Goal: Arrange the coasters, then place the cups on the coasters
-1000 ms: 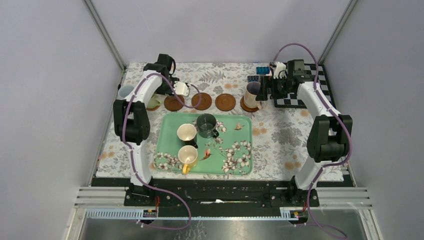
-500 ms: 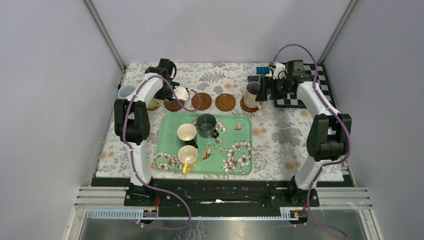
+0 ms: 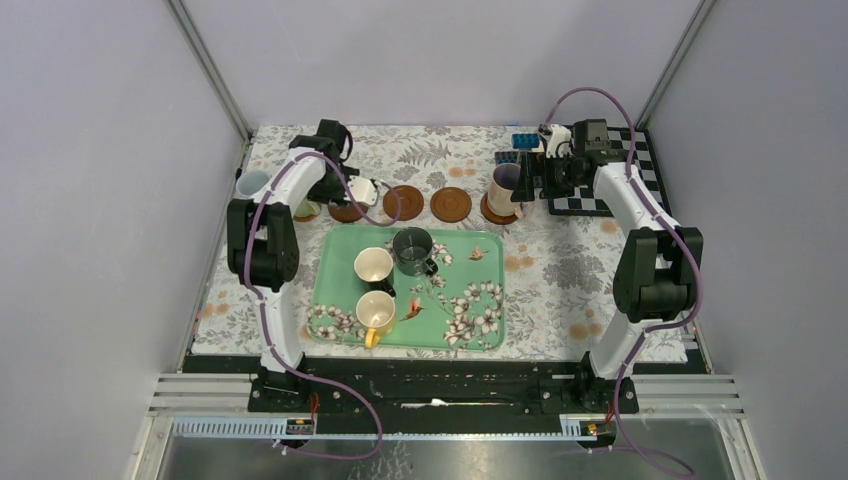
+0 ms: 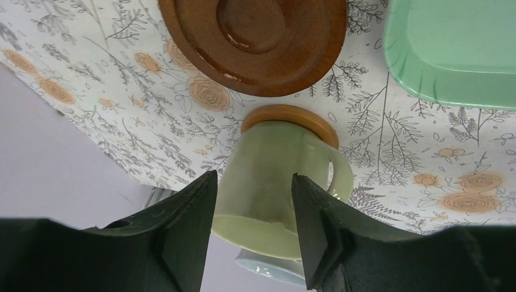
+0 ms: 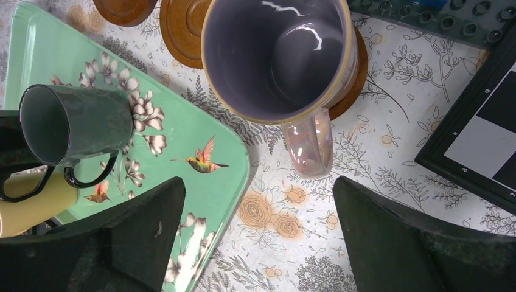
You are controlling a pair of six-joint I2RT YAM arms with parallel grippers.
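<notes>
Where the arm bases sit at the near edge, you meet the green tray (image 3: 470, 262) first, with three cups on it. The yellow cup (image 3: 377, 312) is nearest, the cream cup (image 3: 373, 265) is just behind it, and the dark green cup (image 3: 412, 250) is furthest back, right of the cream one. Past the tray a row of coasters runs across the flowered cloth (image 3: 560, 270). At its left end the olive cup (image 4: 268, 201) stands upright on the light coaster (image 4: 292, 117). Your left gripper (image 4: 252, 177) is close to the cup; you cannot tell whether its jaws press the wall. The pale blue cup (image 3: 252, 184) stands just beside, further left. Next along lie the dark coaster (image 3: 347, 212), the second bare coaster (image 3: 403, 202) and the third bare coaster (image 3: 451, 204). At the right end the pinkish cup (image 5: 277, 58), purple inside, sits on the end coaster (image 5: 350, 91). Its handle points at your right gripper (image 5: 257, 182), whose jaws are spread wide, short of the cup, holding nothing. Beyond lies a checkered board (image 3: 600, 195).
</notes>
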